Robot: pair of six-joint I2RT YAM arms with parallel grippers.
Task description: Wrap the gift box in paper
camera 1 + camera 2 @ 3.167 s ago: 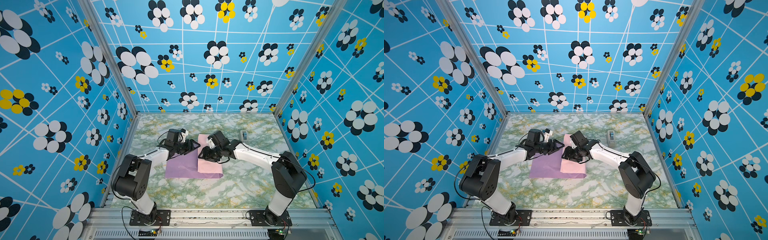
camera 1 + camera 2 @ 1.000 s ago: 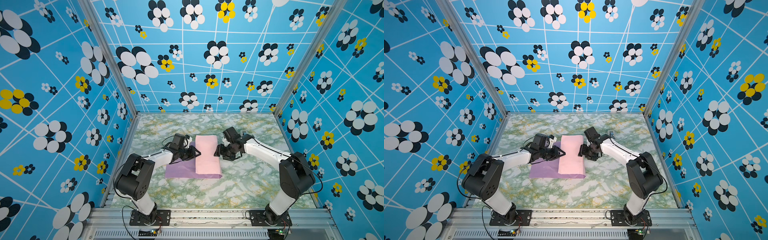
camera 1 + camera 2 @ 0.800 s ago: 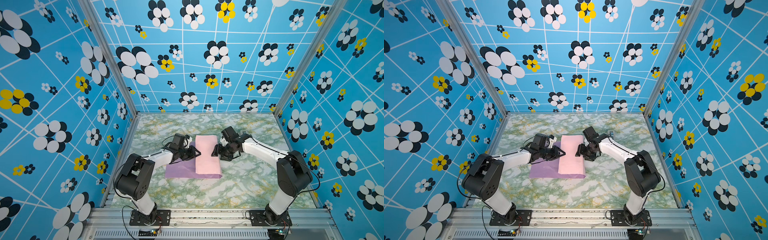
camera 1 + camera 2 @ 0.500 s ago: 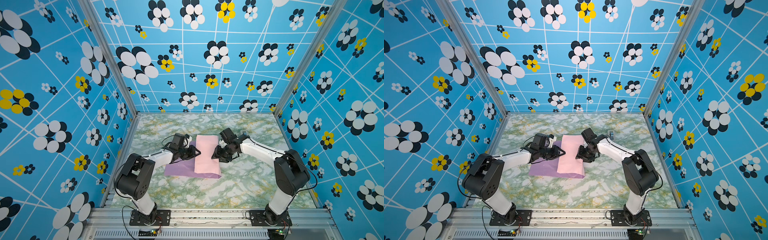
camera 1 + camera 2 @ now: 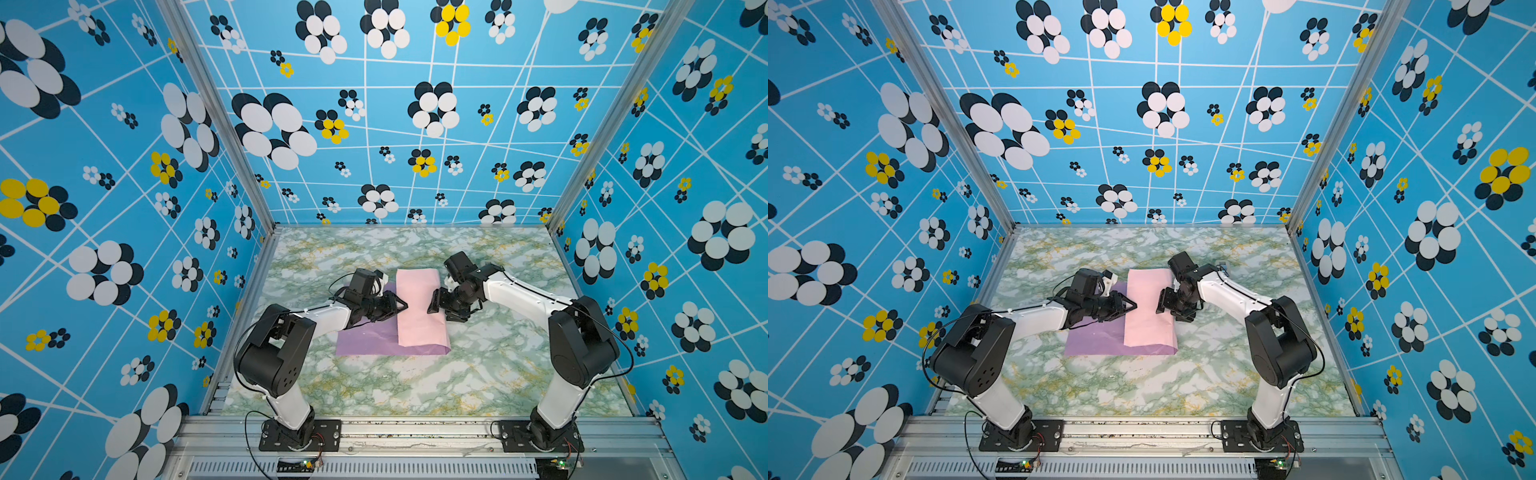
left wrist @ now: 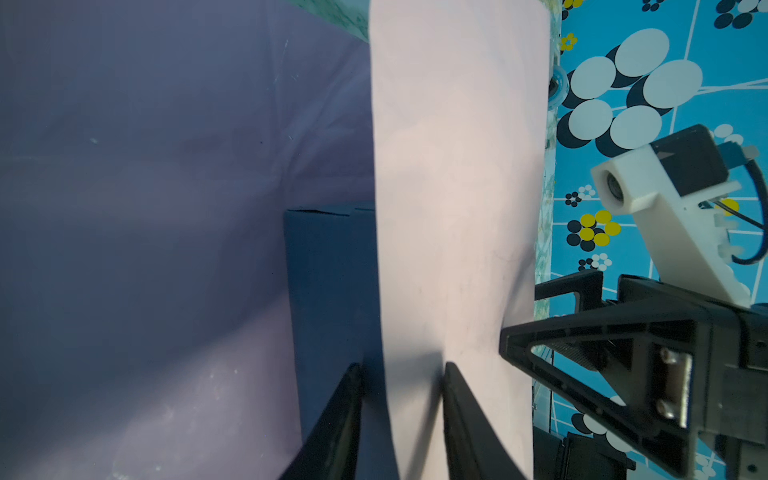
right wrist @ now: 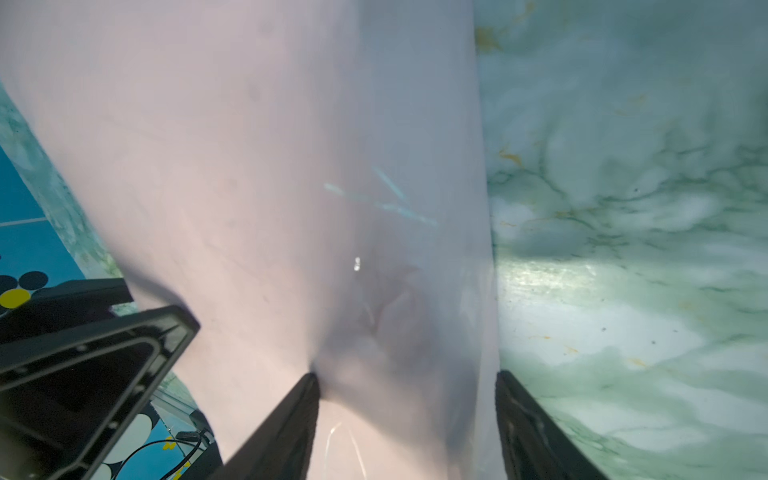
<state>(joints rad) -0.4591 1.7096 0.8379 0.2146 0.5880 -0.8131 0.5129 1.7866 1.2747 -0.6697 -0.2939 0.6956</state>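
The first fold is in hand: a pink flap of the paper (image 5: 365, 340) covers the box (image 6: 328, 291) on the tabletop (image 5: 415, 386), the left gripper (image 6: 401, 370), narrowly parted, sits at the flap's edge, the right gripper (image 7: 405, 378), spread wide, straddles the covered side, and the next move likely calls for bringing the lilac side over.

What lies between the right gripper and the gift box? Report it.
The paper: its pink flap is folded over the gift box, so the right gripper meets only paper on that side. Nothing else visible intervenes.
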